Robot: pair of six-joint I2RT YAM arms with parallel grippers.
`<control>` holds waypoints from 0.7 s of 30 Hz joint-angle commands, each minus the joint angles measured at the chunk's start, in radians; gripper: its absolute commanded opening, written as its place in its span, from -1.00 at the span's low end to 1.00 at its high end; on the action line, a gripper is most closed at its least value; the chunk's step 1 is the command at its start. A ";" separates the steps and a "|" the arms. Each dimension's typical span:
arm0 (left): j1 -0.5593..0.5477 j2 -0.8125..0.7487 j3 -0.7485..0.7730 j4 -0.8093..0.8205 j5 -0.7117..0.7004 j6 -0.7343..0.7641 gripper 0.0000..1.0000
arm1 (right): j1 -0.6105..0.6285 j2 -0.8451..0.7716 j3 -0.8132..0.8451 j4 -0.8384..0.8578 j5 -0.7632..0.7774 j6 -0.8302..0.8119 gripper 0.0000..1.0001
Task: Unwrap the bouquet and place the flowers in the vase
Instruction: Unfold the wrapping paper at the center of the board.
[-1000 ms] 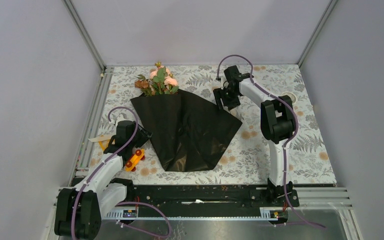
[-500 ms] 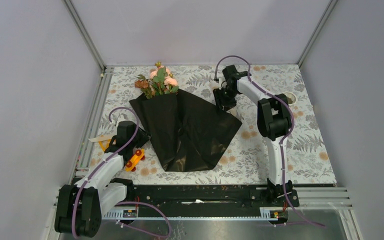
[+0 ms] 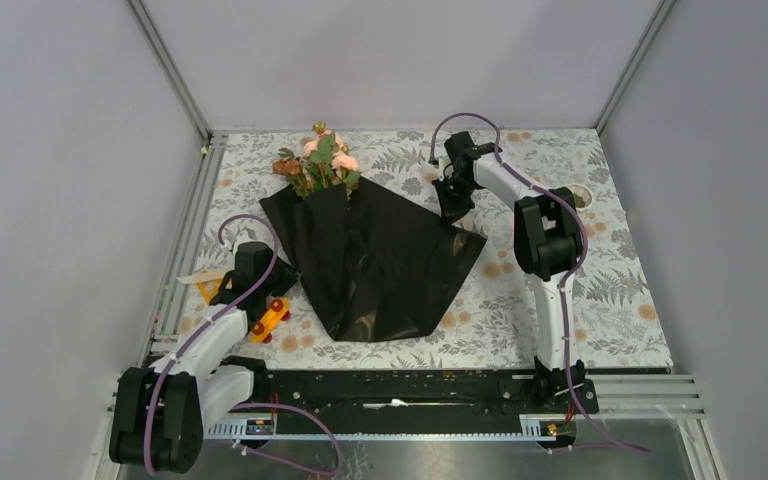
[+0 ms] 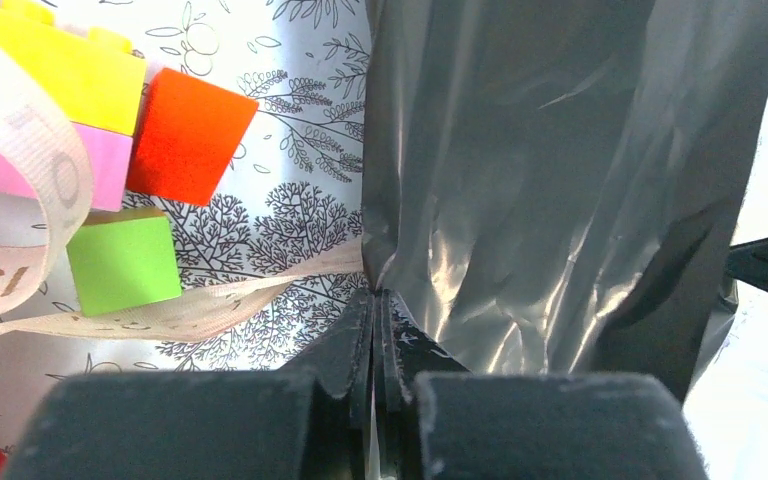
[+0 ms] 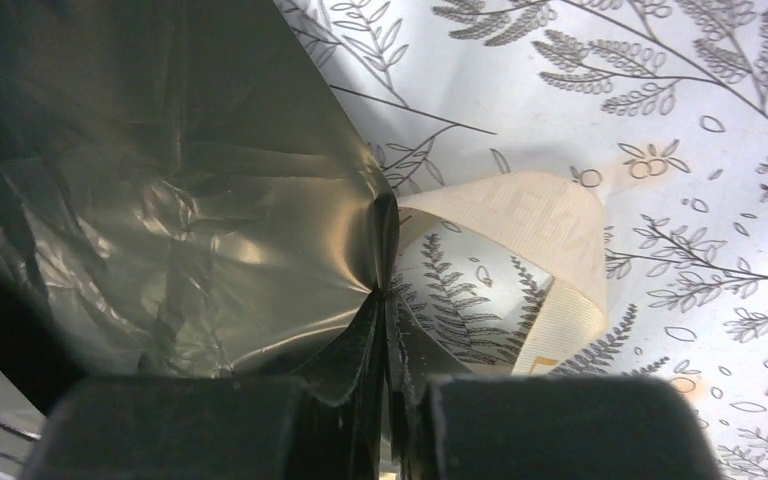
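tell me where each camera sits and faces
Top external: above and behind the bases, looking down on the table; left arm, right arm, black wrapping paper, flowers.
Left wrist: looks along its left pincer, shut on the paper's edge; toy blocks beside.
Right wrist: looks along its right pincer, shut on a paper corner; ribbon beyond.
All three share the paper.

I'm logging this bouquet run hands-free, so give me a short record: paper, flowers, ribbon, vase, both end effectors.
wrapping paper: black, still folded over the flower stems on the table
flowers: at the paper's far end, not in the vase
ribbon: cream, loose on the table beside the paper
left end effector: shut, pinching the paper's left edge
right end effector: shut, pinching the paper's right corner
vase: white, far right, mostly hidden by the right arm
toy block car: beside the left arm
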 commanded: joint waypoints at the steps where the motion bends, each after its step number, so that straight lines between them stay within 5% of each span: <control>1: 0.004 -0.014 -0.013 0.027 -0.047 0.006 -1.00 | -0.004 -0.041 0.005 -0.005 0.105 0.002 -0.90; 6: 0.004 -0.009 -0.005 0.035 -0.018 0.024 -0.93 | -0.003 -0.042 0.010 0.002 0.082 0.009 -0.82; 14: 0.003 -0.117 0.070 -0.101 -0.047 0.084 0.27 | -0.004 -0.155 -0.022 0.001 0.123 0.050 0.18; 21: -0.114 -0.232 0.176 -0.233 -0.134 0.162 0.50 | -0.004 -0.382 -0.196 0.093 0.170 0.166 0.57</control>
